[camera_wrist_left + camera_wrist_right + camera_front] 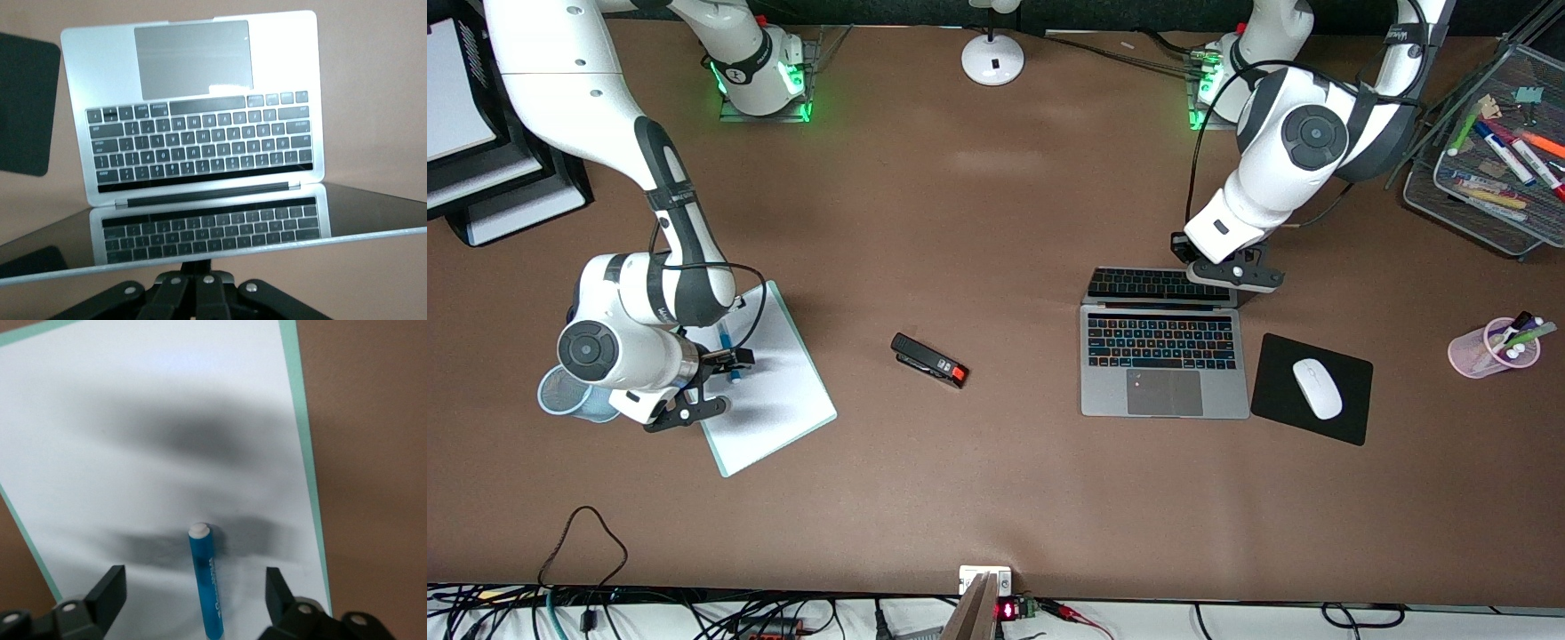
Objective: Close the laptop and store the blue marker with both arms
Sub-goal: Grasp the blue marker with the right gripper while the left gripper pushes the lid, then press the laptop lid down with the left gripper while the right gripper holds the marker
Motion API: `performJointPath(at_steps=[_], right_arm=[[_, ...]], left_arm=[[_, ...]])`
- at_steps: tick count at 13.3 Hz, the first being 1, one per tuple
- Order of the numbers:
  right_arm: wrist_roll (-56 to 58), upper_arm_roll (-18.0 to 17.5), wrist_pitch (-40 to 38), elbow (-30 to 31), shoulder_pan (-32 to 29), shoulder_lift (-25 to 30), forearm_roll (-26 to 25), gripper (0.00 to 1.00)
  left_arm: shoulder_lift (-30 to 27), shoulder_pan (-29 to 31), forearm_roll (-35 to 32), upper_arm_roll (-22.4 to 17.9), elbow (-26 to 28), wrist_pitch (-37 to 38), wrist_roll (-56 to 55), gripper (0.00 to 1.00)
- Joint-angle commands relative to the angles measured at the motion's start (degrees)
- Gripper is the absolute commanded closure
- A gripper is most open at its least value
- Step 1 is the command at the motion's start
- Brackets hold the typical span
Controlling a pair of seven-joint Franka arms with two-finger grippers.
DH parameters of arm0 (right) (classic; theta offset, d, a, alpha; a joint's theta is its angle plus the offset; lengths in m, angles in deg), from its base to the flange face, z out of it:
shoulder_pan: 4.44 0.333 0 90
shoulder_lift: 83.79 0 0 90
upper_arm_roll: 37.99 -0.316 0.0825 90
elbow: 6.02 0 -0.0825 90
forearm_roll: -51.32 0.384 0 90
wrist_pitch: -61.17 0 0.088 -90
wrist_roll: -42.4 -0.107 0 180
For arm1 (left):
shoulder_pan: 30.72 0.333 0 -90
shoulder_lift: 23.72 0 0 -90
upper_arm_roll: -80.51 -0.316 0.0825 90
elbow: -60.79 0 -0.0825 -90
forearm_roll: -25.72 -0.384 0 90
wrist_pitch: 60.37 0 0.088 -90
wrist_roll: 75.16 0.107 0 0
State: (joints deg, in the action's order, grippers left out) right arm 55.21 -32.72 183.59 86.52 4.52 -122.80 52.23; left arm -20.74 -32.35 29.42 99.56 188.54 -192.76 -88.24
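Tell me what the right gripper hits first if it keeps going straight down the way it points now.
Most likely the blue marker: it lies between the open jaws of the right gripper, on the white pad. How high the jaws hang above it is unclear.

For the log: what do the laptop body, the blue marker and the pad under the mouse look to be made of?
Laptop: likely brushed aluminium, matte silver-grey shell; its screen is glossy and mirrors the keys. Blue marker: probably plastic, a smooth bright barrel with a slight sheen and a white end. Mouse pad: looks like cloth or foam, flat matte black with no glare.
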Motion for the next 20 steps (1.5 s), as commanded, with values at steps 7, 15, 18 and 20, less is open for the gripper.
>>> performJointPath(at_steps=[7,15,18,20], right_arm=[[5.1,-0.2,2.4,0.5,-1.8,-1.7,0.9,0.23],[5.1,-0.3,2.6,0.5,-1.1,-1.7,0.9,0.41],[5.1,-0.4,2.6,0.5,-1.2,-1.8,0.9,0.5],[5.1,-0.4,2.6,0.5,-1.1,-1.9,0.9,0.51]], left_arm=[[15.3,2.1,-10.4,-0.6,-14.8,-4.9,0.1,1.0],[26.2,1.8,-16.0,-1.8,-23.7,-6.4,0.1,1.0],[29.3,1.5,-16.2,-1.8,-26.1,-6.4,0.2,1.0],[31.9,0.9,-18.0,-1.8,-27.5,-6.4,0.2,1.0]])
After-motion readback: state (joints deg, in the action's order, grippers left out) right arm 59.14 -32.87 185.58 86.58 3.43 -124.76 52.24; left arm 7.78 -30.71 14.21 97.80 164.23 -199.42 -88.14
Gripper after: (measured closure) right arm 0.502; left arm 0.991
